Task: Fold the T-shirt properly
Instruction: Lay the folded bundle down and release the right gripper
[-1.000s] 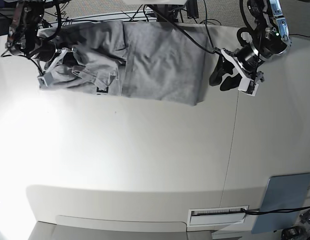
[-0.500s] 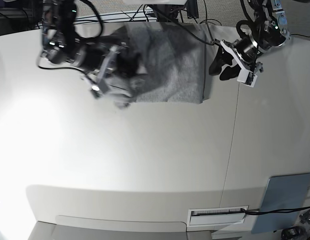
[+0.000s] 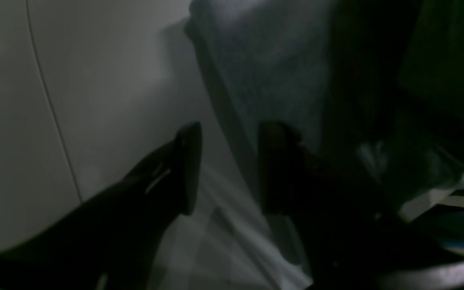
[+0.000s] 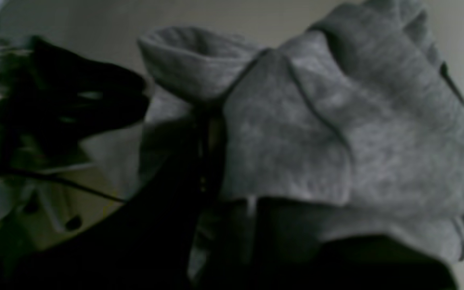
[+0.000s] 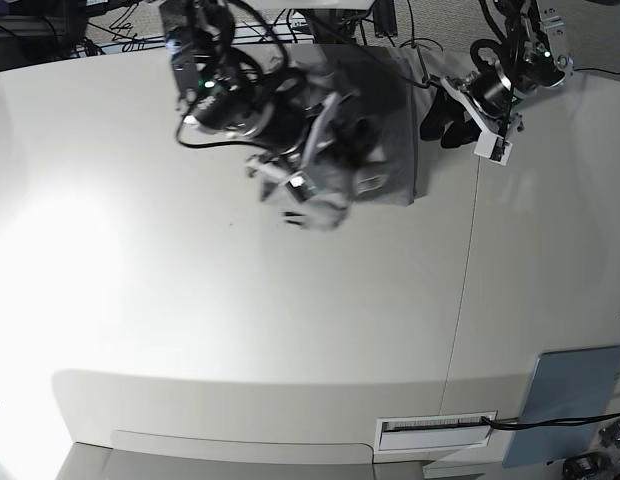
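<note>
Right between your right gripper (image 4: 199,169) jaws there's a bunched fold of the T-shirt (image 5: 390,160), pinched tight, with the rest of the grey cloth hanging off the jaws and trailing away toward the other arm. Your left gripper (image 5: 445,122) is partly open with nothing in it, and the shirt's folded edge sits just beside it, running roughly along its fingers. So the right arm has the cloth. I'd guess your next move is laying that held part down across the flat portion on the table (image 5: 290,320).
</note>
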Robot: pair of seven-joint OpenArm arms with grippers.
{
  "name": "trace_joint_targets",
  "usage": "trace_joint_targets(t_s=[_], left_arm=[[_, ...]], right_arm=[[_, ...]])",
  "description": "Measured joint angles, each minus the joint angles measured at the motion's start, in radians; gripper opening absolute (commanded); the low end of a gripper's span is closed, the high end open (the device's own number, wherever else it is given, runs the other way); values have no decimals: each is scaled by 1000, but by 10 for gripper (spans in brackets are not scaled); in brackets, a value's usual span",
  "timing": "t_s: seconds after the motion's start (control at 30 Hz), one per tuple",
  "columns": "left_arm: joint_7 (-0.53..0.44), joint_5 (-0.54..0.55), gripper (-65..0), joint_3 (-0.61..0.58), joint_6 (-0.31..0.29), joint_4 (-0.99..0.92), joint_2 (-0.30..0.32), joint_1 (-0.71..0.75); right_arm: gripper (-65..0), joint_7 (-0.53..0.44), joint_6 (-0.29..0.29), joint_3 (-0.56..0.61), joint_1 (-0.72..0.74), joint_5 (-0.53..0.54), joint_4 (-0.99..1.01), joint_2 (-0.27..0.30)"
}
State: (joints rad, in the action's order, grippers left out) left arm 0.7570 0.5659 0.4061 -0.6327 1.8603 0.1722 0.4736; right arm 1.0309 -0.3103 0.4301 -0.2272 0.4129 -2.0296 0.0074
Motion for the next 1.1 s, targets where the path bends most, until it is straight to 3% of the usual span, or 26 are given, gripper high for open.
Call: trace_joint_targets(t_s=[0.3, 0.43, 0.5, 0.63, 0.8, 0.87, 1.1], left_arm=[[0, 0, -409, 0, 0, 0, 1, 0], [0, 0, -409, 0, 0, 0, 0, 0], [0, 0, -409, 0, 0, 0, 0, 0], [0, 0, -409, 0, 0, 0, 0, 0], [0, 0, -409, 0, 0, 0, 0, 0], [0, 0, -409, 0, 0, 0, 0, 0], [0, 0, -409, 7, 14, 0, 0, -6]], right_arm=[[-636, -69, 4, 98, 47, -7, 114, -8], [-441, -82, 0, 134, 79, 6, 132, -8], [-391, -88, 0, 152, 92, 10, 132, -8], [-389, -90, 0, 182, 112, 99, 132, -7], [-389, -58, -138, 189, 130, 292, 132, -16], [-389, -40, -162, 189, 131, 304, 132, -29], [-389, -37, -162, 182, 133, 306, 132, -33]])
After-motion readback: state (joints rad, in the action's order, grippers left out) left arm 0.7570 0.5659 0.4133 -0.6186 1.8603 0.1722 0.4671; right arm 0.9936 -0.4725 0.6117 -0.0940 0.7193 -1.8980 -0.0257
